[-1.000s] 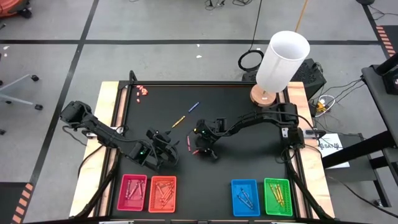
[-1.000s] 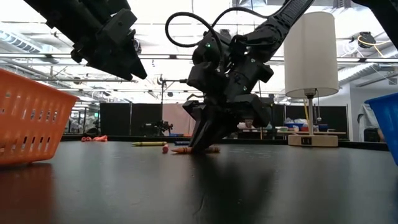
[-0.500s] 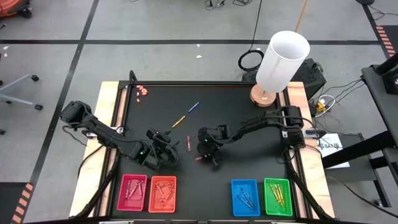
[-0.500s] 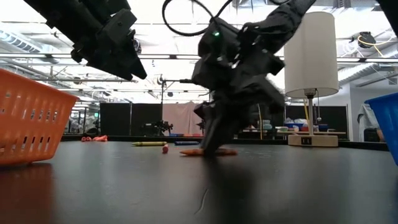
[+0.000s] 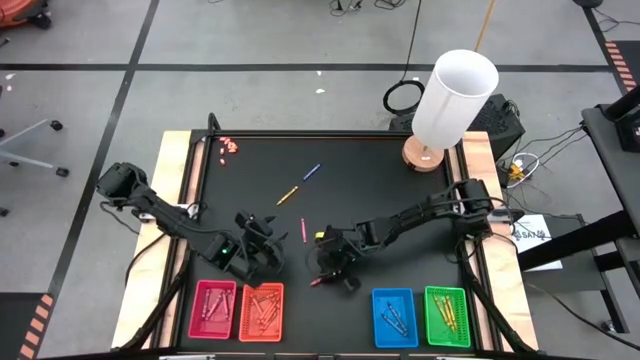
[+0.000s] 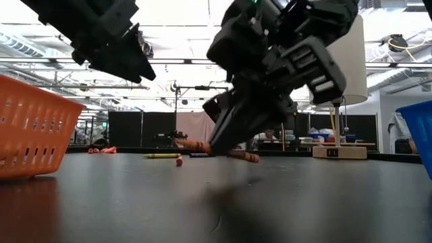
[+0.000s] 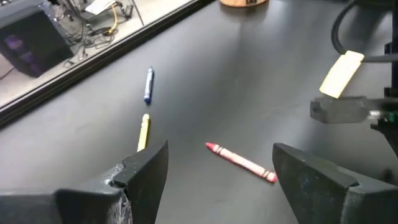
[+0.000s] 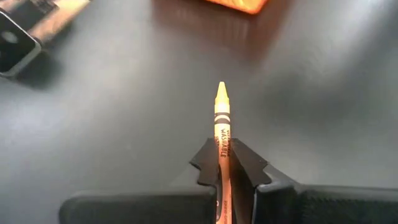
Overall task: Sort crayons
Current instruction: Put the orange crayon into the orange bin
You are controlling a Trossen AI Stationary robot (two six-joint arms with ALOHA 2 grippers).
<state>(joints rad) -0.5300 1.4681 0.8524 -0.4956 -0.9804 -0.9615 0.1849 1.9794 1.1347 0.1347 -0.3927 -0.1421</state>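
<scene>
An orange crayon (image 8: 221, 118) is sticking out between the fingers of the right gripper (image 5: 330, 272), which are clamped on it, its tip pointing away from the wrist. In the low view it is hanging just above the table (image 5: 400, 210), tilted. The right gripper is hovering near the middle of the table's front half, beside the orange tray (image 5: 261, 310).

A red crayon (image 7: 241, 162) is lying loose on the black table top between the two arms, and a yellow crayon (image 7: 143, 131) and a blue crayon (image 7: 148, 84) are lying end to end farther back. More crayons are resting in the pink tray (image 5: 212, 308), the orange tray, the blue tray (image 5: 393, 317) and the green tray (image 5: 446, 316) along the front edge.

The left gripper (image 5: 262, 250) is hanging above the table near the pink and orange trays, its fingers spread wide apart and holding nothing.

A white lamp (image 5: 447, 105) is standing at the table's far right corner. Small pink-red bits (image 5: 229, 147) are clustering at the far left corner; what they are is hard to tell. Around the table a grey floor with dark lines is showing, with cables (image 5: 404, 97) behind it.
</scene>
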